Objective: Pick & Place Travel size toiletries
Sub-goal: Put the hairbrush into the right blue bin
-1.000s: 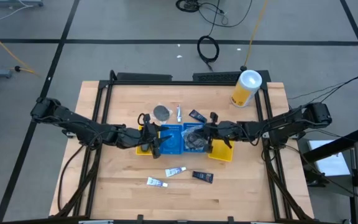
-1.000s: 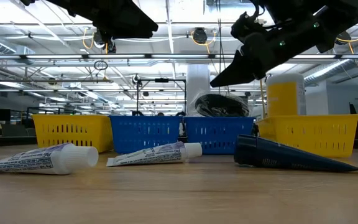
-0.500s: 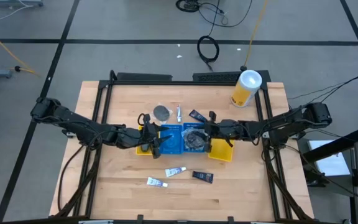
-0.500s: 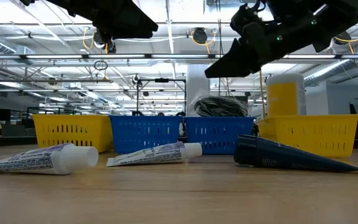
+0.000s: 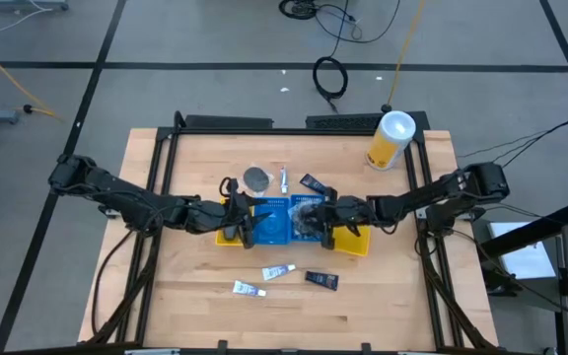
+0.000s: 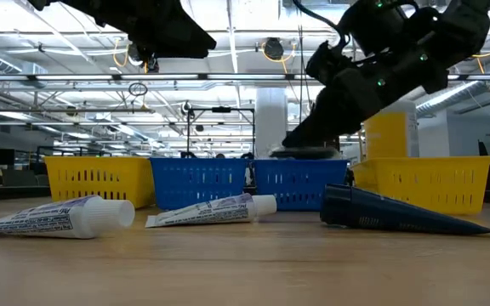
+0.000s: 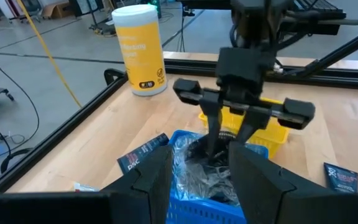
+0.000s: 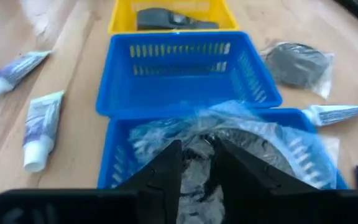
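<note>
With the right gripper (image 7: 227, 144) parted astride the plastic-wrapped grey-black bundle (image 8: 229, 146) in the blue slotted bin (image 8: 120, 158), release should be confirmed before lifting.

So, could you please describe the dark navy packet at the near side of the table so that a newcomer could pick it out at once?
Start from the row of bins across the table's middle, the blue bins flanked by two yellow bins. On the bare wood in front lie three small things: two white tubes and, nearest the right arm's side, the dark navy packet. It is the only dark, flat item there.
</note>
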